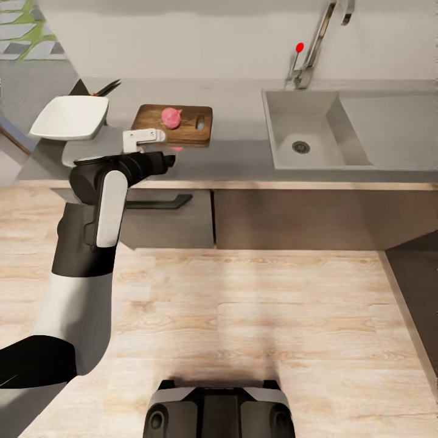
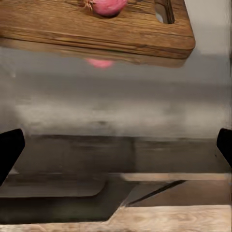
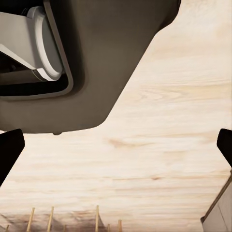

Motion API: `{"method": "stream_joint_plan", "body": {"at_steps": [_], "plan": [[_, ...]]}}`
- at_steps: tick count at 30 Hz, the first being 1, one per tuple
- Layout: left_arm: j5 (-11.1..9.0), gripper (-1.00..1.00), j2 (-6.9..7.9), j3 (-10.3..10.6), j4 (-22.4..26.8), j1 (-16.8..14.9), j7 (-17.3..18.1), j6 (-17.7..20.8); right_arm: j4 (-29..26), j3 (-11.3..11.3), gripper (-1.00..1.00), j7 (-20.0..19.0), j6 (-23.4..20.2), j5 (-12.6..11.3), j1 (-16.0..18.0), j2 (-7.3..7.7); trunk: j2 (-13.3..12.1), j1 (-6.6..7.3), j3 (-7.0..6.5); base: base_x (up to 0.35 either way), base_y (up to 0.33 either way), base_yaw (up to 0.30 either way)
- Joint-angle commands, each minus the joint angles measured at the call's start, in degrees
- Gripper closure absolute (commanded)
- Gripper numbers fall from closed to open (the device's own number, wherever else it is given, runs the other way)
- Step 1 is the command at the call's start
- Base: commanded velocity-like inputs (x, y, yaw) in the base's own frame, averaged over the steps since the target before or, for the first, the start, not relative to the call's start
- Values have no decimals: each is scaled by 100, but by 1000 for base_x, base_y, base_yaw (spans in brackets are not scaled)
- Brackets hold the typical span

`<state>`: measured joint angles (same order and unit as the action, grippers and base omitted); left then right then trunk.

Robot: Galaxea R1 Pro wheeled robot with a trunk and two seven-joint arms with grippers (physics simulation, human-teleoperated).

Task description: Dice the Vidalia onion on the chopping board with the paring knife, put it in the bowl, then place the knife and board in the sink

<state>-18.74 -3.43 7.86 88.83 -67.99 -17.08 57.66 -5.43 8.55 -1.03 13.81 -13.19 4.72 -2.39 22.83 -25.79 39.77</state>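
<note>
The pink Vidalia onion (image 1: pixel 171 117) lies on the dark wooden chopping board (image 1: pixel 188 129) on the grey countertop (image 1: pixel 237 159). In the left wrist view the onion (image 2: pixel 107 6) sits at the picture's top edge. My left gripper (image 1: pixel 157 137) hovers over the counter's front edge just short of the board, open and empty (image 2: pixel 116 147). The white bowl (image 1: pixel 70 117) stands left of the board, with the paring knife (image 1: pixel 104 90) behind it. The sink (image 1: pixel 304 131) is empty. My right gripper (image 3: pixel 116 147) is open, hanging over the floor.
A chrome tap with a red knob (image 1: pixel 309 58) rises behind the sink, and the drainboard (image 1: pixel 389 128) lies to its right. Grey drawers with a dark handle (image 1: pixel 159 202) sit under the counter. Wooden floor (image 1: pixel 255 310) lies between my base and the cabinets.
</note>
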Motion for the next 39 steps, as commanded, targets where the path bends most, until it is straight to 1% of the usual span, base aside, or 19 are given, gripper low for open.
{"method": "stream_joint_plan", "body": {"at_steps": [1, 23, 25, 28, 29, 31, 32, 33, 34, 35, 36, 37, 39], "plan": [[-60, -100, 0, 3, 3, -4, -58, 17, 7, 41, -100, -11, 25, -60, 2, 1, 9, 0, 7, -336, 0, 0], [-60, -100, 0, 12, -4, 21, -58, 9, 7, 41, -100, -11, 25, -60, 2, 2, 9, 0, 7, -336, 0, 0], [-60, -100, 0, 13, -8, 73, -55, 7, 7, 41, -100, -11, 25, -60, 2, 2, 9, 0, 7, -336, 0, 0], [-60, -100, 25, 18, -13, 466, -30, -3, 4, 37, -100, -10, 25, -60, 2, 5, 9, 0, 7, -224, 0, 0], [-60, -100, 52, 19, -19, 666, -24, -39, 2, 35, -100, -10, 28, -60, 2, 7, 9, 0, 7, -90, 0, 0], [-60, -100, 96, 23, -58, 1098, -14, -277, -6, 30, -100, -10, 57, -62, 2, 9, 9, 0, 7, -47, 0, 0], [-60, -100, 114, 25, -81, 1213, -12, -374, -7, 29, -100, -11, 84, -62, 2, 9, 9, 0, 7, -29, 0, 0], [-60, -100, 161, 29, -150, 1445, -7, -616, -8, 30, -100, -11, 167, -63, 2, 10, 9, 0, 7, -19, 0, 0], [-60, -100, 249, 64, -306, 1779, -2, -1055, -9, 31, -100, -11, 335, -62, 2, 10, 9, 0, 7, -10, 0, 0], [-60, -100, 322, 126, -448, 1985, 3, -1370, -10, 32, -100, -11, 437, -61, 2, 10, 9, 0, 7, -6, 0, 0], [-60, -100, 455, 284, -712, 2271, 4, -1838, -10, 31, -100, -11, 536, -61, 2, 11, 9, 0, 7, -3, 0, 0], [-60, -100, 504, 355, -813, 2361, 4, -1998, -10, 29, -100, -11, 557, -61, 2, 12, 9, 0, 7, -3, 0, 0], [-60, -100, 722, 678, -1262, 2687, 2, -2692, -15, 26, -100, -11, 609, -61, 2, 21, 9, 0, 7, -1, 0, 0]]}}
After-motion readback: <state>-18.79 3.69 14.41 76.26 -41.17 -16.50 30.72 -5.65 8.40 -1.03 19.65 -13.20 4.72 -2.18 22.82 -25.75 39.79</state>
